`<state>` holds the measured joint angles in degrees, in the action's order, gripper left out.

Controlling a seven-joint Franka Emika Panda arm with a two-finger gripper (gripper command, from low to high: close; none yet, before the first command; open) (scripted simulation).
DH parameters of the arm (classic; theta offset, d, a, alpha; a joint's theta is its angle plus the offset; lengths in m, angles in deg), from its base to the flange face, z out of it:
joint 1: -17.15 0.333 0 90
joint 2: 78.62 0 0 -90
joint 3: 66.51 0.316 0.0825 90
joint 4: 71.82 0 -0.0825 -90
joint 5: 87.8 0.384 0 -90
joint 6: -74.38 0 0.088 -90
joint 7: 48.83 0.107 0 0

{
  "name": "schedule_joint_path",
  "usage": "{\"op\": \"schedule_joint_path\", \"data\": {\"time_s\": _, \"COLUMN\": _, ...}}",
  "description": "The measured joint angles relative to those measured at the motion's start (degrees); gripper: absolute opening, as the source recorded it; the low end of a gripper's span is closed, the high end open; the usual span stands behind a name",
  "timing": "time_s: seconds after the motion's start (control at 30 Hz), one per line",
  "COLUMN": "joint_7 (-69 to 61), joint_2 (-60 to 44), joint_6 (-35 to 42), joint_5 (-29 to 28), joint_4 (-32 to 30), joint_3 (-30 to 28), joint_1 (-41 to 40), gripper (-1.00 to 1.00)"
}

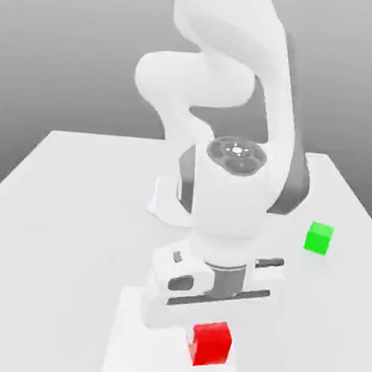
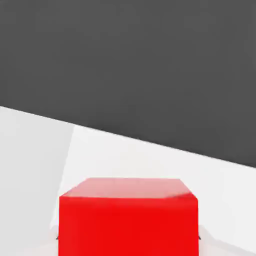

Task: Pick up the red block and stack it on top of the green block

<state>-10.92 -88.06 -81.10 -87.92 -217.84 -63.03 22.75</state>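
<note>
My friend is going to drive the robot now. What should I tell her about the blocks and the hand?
Gripper: low over the table, jaws shut on the red block.
Red block: at the table's near edge, close up in the hand view.
Green block: sits alone toward the exterior view's right, farther back, nothing on it.
Done: reached the red block and closed on it.
Left: lift it, carry it over the green block, set it on top, let go.
</note>
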Motion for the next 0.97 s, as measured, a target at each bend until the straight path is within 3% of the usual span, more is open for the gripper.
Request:
{"op": "schedule_joint_path", "data": {"time_s": 0.2, "joint_7": -7.0, "joint_2": 9.2, "joint_6": 1.7, "joint_5": 7.3, "joint_4": -7.1, "joint_3": 11.0, "joint_1": 14.5, "gripper": -1.0}}
{"op": "schedule_joint_path", "data": {"time_s": 0.57, "joint_7": -17.7, "joint_2": 25.1, "joint_6": 3.4, "joint_5": 17.2, "joint_4": -20.9, "joint_3": 24.2, "joint_1": 40.7, "gripper": -1.0}}
{"op": "schedule_joint_path", "data": {"time_s": 0.77, "joint_7": -9.4, "joint_2": 18.7, "joint_6": -2.8, "joint_5": 4.6, "joint_4": -21.9, "joint_3": 30.1, "joint_1": 34.8, "gripper": -1.0}}
{"op": "schedule_joint_path", "data": {"time_s": 0.97, "joint_7": -1.5, "joint_2": 10.1, "joint_6": -10.6, "joint_5": -6.8, "joint_4": -21.8, "joint_3": 30.8, "joint_1": 30.7, "gripper": -1.0}}
